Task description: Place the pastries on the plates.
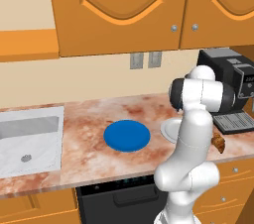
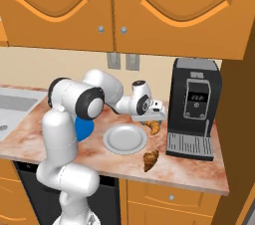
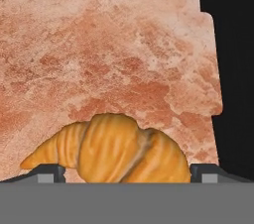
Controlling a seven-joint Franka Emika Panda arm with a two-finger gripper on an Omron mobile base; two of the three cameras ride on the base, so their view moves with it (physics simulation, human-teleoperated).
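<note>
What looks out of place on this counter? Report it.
Both pastries are off the plates. One croissant lies on bare counter near the front edge; another croissant is at the gripper. The grey-white plate and blue plate hold nothing.

Plates [image 2: 124, 139] side by side on counter [image 2: 189, 169], left of coffee machine [image 2: 194, 107]

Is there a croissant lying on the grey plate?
No: in the right base view the grey plate is bare, with one croissant on the counter and another at the claw.
</note>
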